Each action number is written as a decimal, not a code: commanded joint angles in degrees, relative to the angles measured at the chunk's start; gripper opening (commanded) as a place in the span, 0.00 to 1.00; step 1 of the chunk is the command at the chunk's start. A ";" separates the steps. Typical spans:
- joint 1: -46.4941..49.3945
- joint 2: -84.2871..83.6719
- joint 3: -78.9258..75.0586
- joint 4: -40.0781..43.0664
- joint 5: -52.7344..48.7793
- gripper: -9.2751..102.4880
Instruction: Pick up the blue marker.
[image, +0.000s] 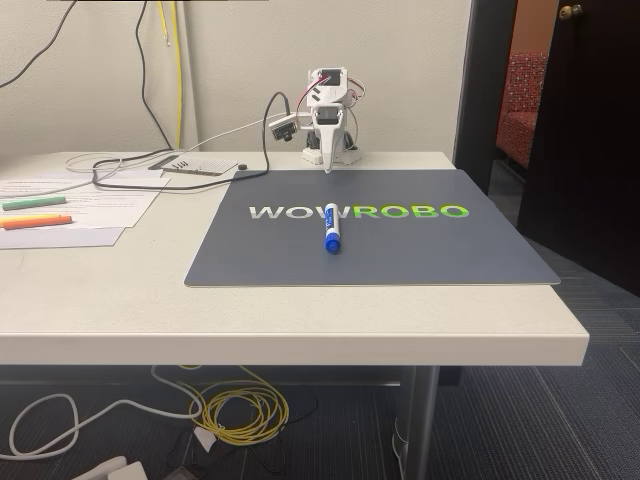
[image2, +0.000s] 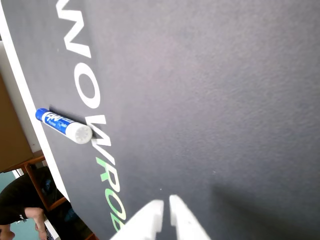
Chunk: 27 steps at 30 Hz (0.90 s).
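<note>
**What I see besides my job**

A big gray mat (image: 400, 250) covers my table (image: 300, 320). At nine o'clock from it I see papers (image: 80, 200) holding a green marker (image: 33, 202) and an orange marker (image: 36, 221). Yellow cable (image: 240, 412) coils on the floor at six o'clock.

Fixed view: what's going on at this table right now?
Nothing is being handled yet. The small white arm sits folded at the back of the table, its gripper pointing down at the far edge of the grey mat, fingers nearly together and holding nothing. The blue marker lies untouched on the mat just below the lettering, well clear of the gripper. A green marker and an orange marker lie on papers at the left.
</note>
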 joint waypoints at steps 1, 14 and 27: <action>0.62 3.52 -0.09 0.09 -0.26 0.08; 0.62 3.52 -0.09 0.09 -0.35 0.08; 0.97 3.52 -0.09 -2.72 5.89 0.08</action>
